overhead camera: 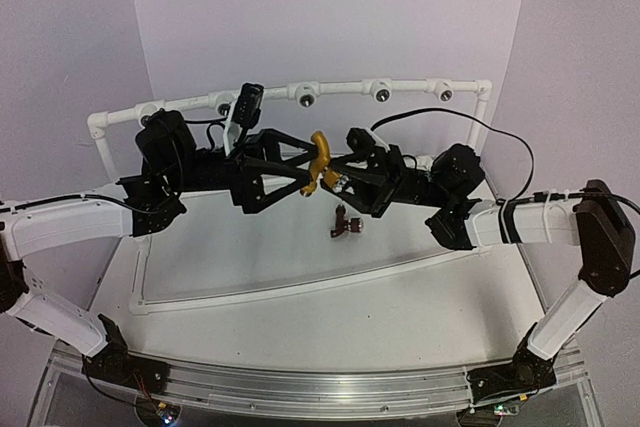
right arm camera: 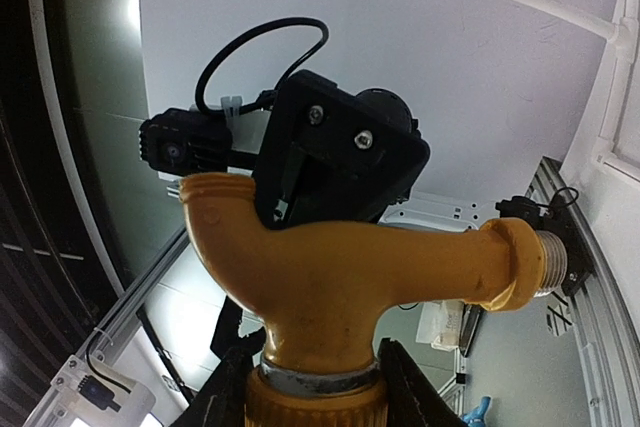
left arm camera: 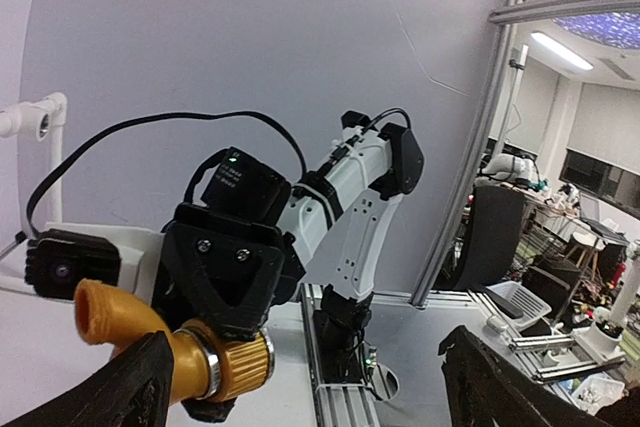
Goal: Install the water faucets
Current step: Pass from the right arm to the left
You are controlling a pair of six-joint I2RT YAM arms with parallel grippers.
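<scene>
Yellow-orange plastic tap-shaped faucet [right arm camera: 340, 287] is pinched at its collar by our right gripper [right arm camera: 320, 392], long axis crosswise to its jaws, just beside our wide-spread left gripper [left arm camera: 305, 387].

I see the yellow-orange faucet [right arm camera: 350, 277] held aloft, clamped at its ringed base in the right gripper [right arm camera: 315, 397], with its curved spout to one side and its threaded end to the other. The dark reddish-brown faucet [overhead camera: 346, 221] lies loose on the table [overhead camera: 300, 317] just below it, untouched.
</scene>
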